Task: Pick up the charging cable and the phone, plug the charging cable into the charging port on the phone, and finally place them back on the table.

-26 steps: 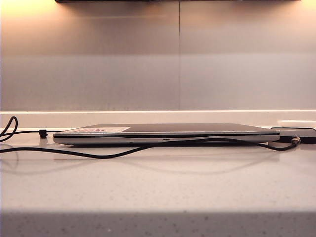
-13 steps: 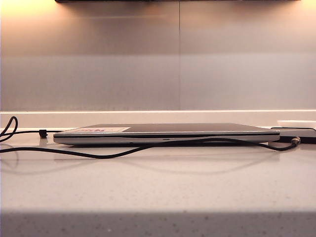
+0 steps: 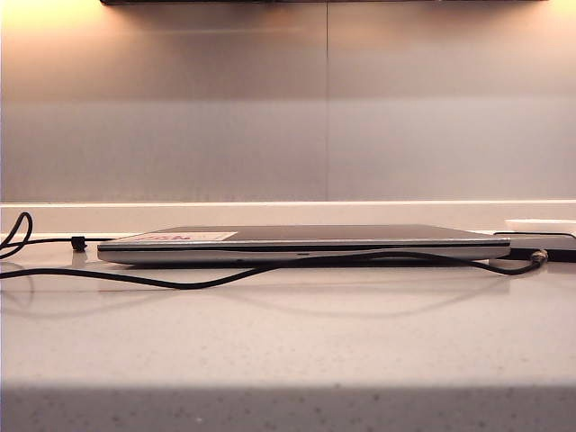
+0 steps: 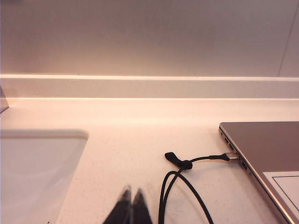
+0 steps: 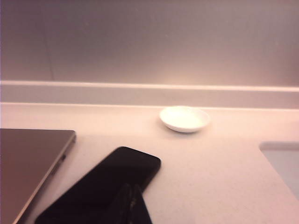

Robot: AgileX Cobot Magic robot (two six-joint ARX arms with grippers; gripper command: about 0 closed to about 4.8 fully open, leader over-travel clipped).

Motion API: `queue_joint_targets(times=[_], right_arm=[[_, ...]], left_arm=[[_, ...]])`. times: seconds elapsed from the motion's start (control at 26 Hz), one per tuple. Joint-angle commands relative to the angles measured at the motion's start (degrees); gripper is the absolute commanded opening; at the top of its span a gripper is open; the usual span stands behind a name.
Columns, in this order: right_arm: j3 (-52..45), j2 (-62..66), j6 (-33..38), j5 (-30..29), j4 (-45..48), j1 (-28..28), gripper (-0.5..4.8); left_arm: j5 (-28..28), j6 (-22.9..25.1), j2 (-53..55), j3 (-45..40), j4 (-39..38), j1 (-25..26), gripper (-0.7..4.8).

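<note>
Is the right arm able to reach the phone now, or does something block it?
Probably yes. The right claw, shut, hovers well above the phone lying flat on the table; nothing lies between them. It must open first.

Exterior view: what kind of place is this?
Probably a kitchen counter: speckled stone-like countertop, panelled backsplash, sink basin at the left. A closed laptop and the charging cable lie on it.

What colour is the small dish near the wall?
White: the small round glossy dish, clearest in the right wrist view.
</note>
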Motion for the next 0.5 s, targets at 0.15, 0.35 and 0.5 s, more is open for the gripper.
queue_joint_targets(times=[0.15, 0.35, 0.5], right_arm=[[-2.64, -3.56, -0.09, 0.31, 1.79, 0.17, -0.01], [-2.99, -3.56, -0.07, 1.22, 1.84, 0.15, -0.01], [-2.99, -3.56, -0.04, 2.16, 1.86, 0.15, -0.01]], left_arm=[[0.17, 0.13, 0.04, 0.24, 0.48, 0.07, -0.05], [0.17, 0.13, 0.04, 0.24, 0.48, 0.07, -0.05], [0.17, 0.13, 0.04, 0.24, 0.48, 0.07, -0.05]])
